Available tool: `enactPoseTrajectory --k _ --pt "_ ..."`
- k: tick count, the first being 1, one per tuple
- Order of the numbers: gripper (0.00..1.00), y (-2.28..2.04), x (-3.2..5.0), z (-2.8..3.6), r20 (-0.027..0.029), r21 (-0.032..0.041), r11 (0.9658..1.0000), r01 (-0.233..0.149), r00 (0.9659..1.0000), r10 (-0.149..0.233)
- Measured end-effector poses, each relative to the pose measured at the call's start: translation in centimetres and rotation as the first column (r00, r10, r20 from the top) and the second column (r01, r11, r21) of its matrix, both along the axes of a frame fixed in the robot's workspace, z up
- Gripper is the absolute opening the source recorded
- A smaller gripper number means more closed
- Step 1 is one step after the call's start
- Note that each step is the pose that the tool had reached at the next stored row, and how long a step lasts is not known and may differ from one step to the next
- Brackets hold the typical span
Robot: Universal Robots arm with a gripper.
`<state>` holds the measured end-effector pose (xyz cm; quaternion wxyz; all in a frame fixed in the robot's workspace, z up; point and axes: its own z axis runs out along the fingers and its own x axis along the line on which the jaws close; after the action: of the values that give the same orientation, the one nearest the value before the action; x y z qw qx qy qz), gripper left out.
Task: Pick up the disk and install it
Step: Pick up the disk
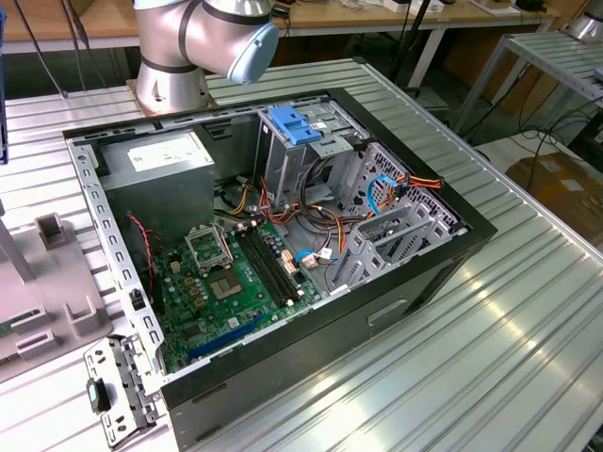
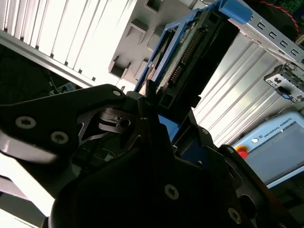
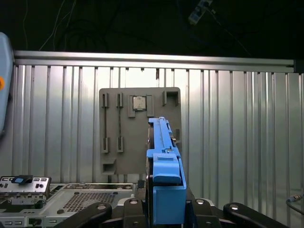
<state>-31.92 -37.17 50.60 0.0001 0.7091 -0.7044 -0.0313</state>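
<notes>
One open case [image 1: 424,268] lies on the table [image 1: 528,311]. It holds one power supply [image 1: 155,169], one board [image 1: 236,282] and one cage [image 1: 301,151]. The gripper [image 3: 165,206] is clenched on the single disk [image 3: 165,156], held edge-on with the grey tray [image 3: 118,128] behind it in the first wrist view. The disk has blue rails and what looks like a dark connector row in the second wrist view.

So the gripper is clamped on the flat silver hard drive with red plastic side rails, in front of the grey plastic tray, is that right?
Not quite: the first wrist view shows blue rails, not red. The gripper does clamp the flat silver hard drive in front of the grey plastic tray.
</notes>
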Motion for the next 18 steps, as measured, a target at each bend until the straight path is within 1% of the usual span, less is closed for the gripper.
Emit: enactPoseTrajectory --k 8,18 --pt "0.37 -0.93 0.26 0.0 -0.0001 0.0 1.0 0.004 1.0 -0.004" --pt "0.37 -1.53 0.62 0.0 -0.0004 0.0001 1.0 0.006 1.0 -0.006"
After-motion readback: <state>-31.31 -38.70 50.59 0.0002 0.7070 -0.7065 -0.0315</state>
